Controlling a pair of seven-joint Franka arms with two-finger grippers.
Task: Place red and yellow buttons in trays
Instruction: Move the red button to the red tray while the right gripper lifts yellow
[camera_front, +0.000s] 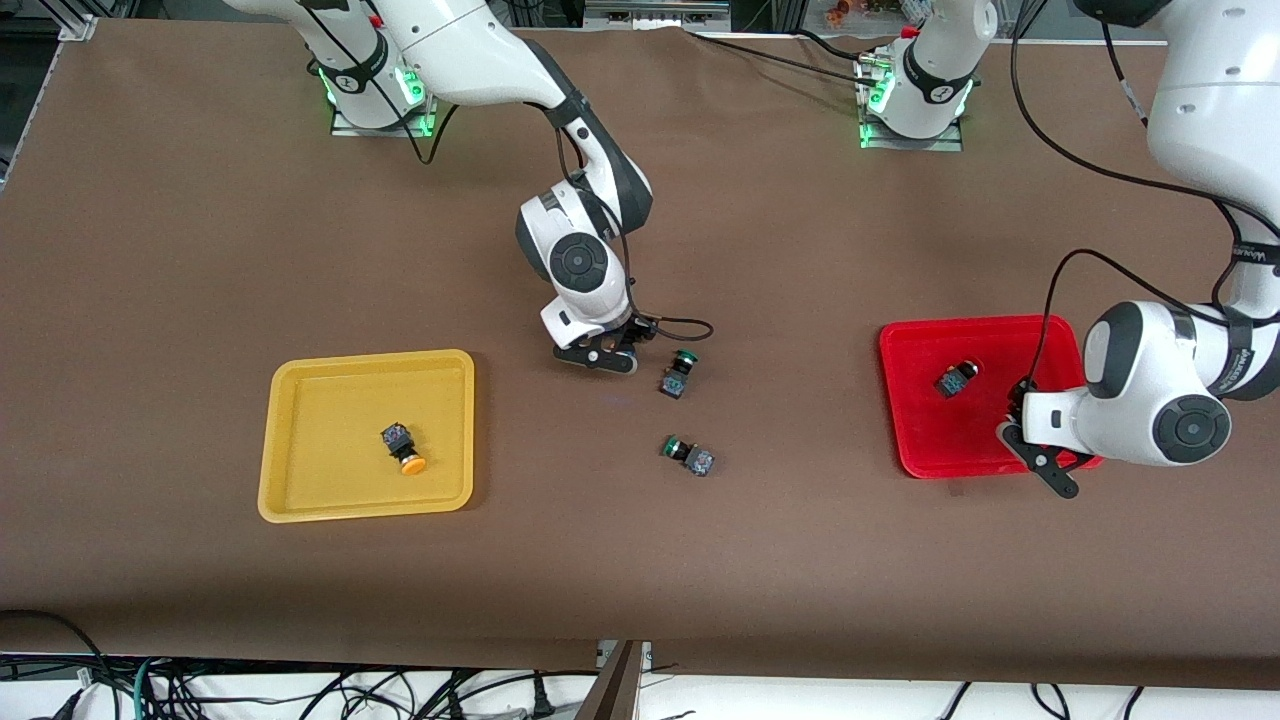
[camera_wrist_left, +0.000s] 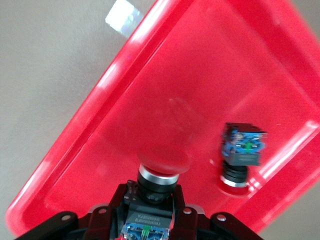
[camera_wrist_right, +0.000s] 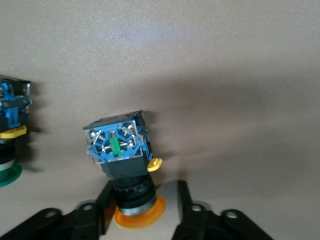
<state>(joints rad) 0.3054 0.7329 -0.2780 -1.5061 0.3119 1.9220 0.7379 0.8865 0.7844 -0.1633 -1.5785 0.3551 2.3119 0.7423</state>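
My left gripper (camera_front: 1040, 462) hangs over the red tray's (camera_front: 920, 440) corner, shut on a red-capped button (camera_wrist_left: 159, 175); in the left wrist view (camera_wrist_left: 150, 194) the cap points down at the tray floor (camera_wrist_left: 125, 100). A second red button (camera_front: 955, 380) lies in that tray, also in the left wrist view (camera_wrist_left: 242, 150). My right gripper (camera_front: 600, 357) is down at the table's middle, open around a yellow-capped button (camera_wrist_right: 122, 150), one finger (camera_wrist_right: 100, 200) against it; the gripper (camera_wrist_right: 145, 192) hides this button in the front view. Another yellow button (camera_front: 403, 447) lies in the yellow tray (camera_front: 330, 470).
Two green-capped buttons lie on the brown table: one (camera_front: 678, 372) right beside my right gripper, also at the edge of the right wrist view (camera_wrist_right: 10, 145), the other (camera_front: 688, 455) nearer the front camera. A black cable loops by the right gripper.
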